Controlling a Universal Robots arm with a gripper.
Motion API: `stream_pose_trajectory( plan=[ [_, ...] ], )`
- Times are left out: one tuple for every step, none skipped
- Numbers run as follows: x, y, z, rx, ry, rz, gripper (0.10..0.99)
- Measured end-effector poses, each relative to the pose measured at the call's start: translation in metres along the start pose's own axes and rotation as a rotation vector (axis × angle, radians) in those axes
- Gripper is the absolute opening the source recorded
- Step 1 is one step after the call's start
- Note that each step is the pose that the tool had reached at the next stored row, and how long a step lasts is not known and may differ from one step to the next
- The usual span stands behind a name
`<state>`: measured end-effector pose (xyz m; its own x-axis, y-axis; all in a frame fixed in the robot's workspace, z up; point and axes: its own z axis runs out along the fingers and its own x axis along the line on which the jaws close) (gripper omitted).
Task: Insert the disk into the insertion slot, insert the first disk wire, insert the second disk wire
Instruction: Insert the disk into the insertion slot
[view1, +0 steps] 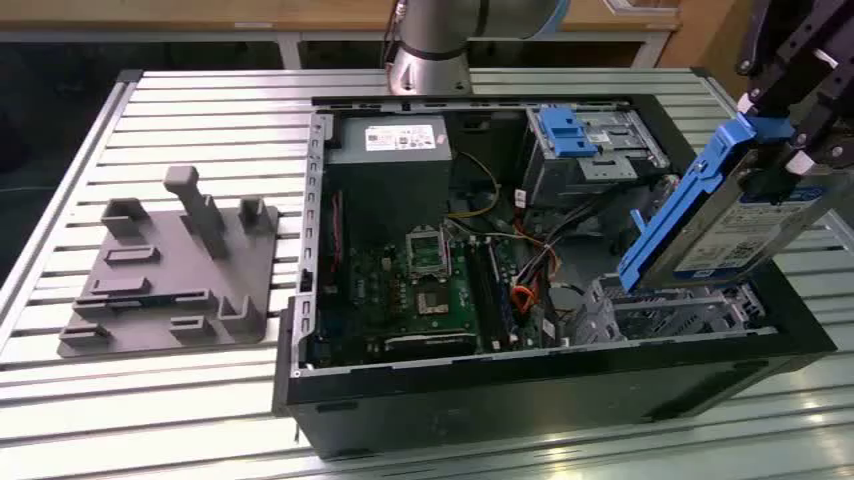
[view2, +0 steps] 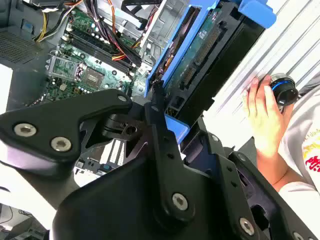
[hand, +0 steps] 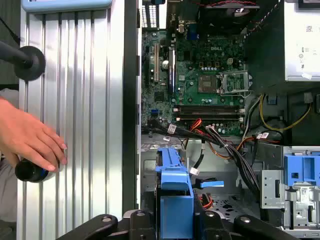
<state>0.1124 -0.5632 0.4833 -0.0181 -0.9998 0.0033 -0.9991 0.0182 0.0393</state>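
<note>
My gripper (view1: 778, 168) is shut on the disk (view1: 727, 232), a silver drive with a white label in a bright blue carrier. I hold it tilted, its lower end just above the insertion slot (view1: 667, 312), the low perforated metal cage in the case's near corner at the exterior view's right. In the first wrist view the blue carrier (hand: 175, 200) sits between the black fingers (hand: 142, 212) over the cage (hand: 149, 167). The second wrist view shows the disk's underside (view2: 200, 65). Loose orange and black wires (view1: 523, 272) lie beside the cage, unplugged.
The open computer case (view1: 534, 390) rests on a slatted metal table. Inside are the motherboard (view1: 427, 290), a grey power-supply box (view1: 394, 140) and a taller bay with a blue latch (view1: 587, 140). A grey fixture (view1: 174, 270) lies at the exterior view's left. A person's hand (hand: 30, 140) rests beside the case.
</note>
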Motion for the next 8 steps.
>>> stream_pose_trajectory(
  plan=[
    [0.0, 0.0, 0.0, 0.0, 0.0, 0.0, 0.365],
    [0.0, 0.0, 0.0, 0.0, 0.0, 0.0, 0.365],
    [0.0, 0.0, 0.0, 0.0, 0.0, 0.0, 0.365],
    [0.0, 0.0, 0.0, 0.0, 0.0, 0.0, 0.365],
    [0.0, 0.0, 0.0, 0.0, 0.0, 0.0, 0.365],
    [0.0, 0.0, 0.0, 0.0, 0.0, 0.0, 0.365],
    [0.0, 0.0, 0.0, 0.0, 0.0, 0.0, 0.365],
    [0.0, 0.0, 0.0, 0.0, 0.0, 0.0, 0.365]
  ],
)
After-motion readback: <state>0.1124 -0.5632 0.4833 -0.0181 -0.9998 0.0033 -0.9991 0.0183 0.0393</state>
